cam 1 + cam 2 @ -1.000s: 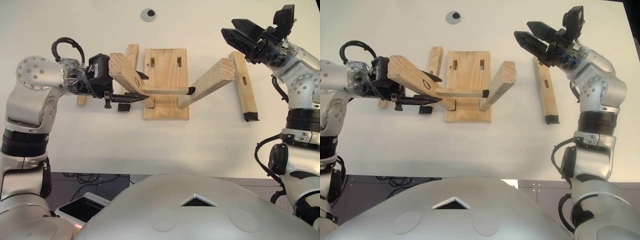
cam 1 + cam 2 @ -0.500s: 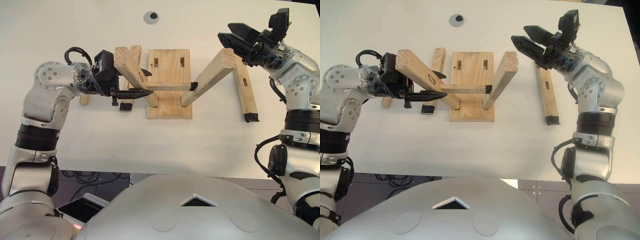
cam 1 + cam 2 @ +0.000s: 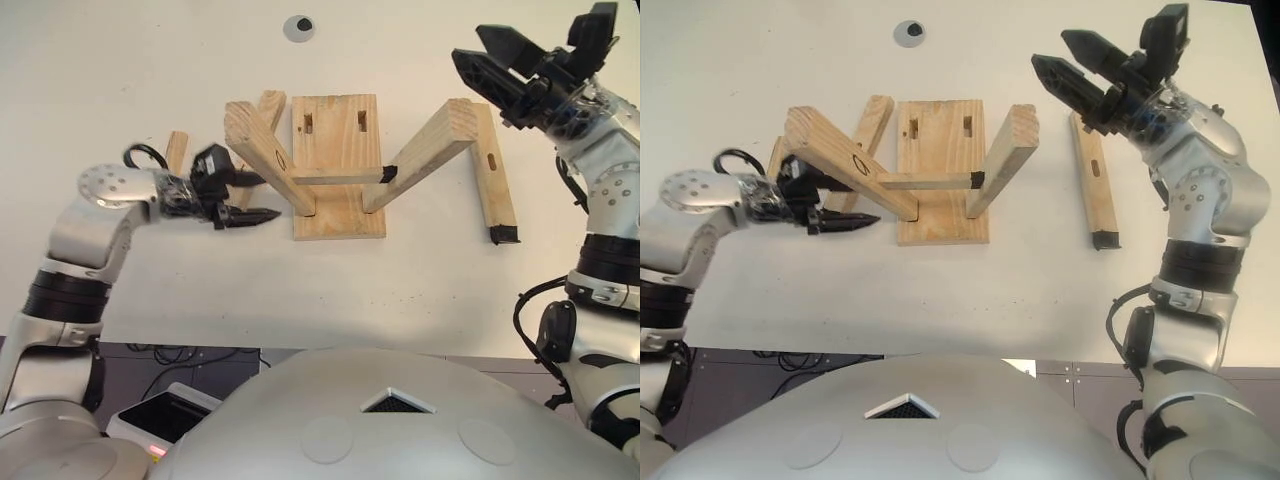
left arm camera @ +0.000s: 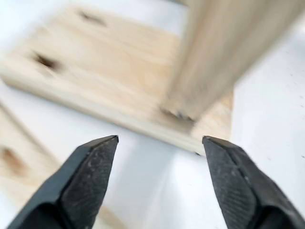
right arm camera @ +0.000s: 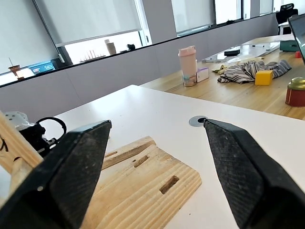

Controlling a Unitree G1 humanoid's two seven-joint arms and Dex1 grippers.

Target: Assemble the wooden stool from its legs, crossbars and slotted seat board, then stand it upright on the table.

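Left gripper (image 3: 266, 197): fingers apart, holding nothing, low over the table (image 3: 400, 270).
Right gripper (image 3: 467, 45): fingers spread wide, holding nothing, raised just beyond the right leg (image 3: 425, 150).
Joined frame: left leg (image 3: 258, 150) and right leg linked by a crossbar (image 3: 335, 175), feet at the near end of the flat seat board (image 3: 335, 215).
Key relation: the left leg's foot lies just to the right of the left fingertips; its long axis slants up and leftward.
Slots (image 3: 306, 122): the two far ones look unfilled.
Loose leg (image 3: 492, 170): flat, pointing far-to-near, nearer the right arm.
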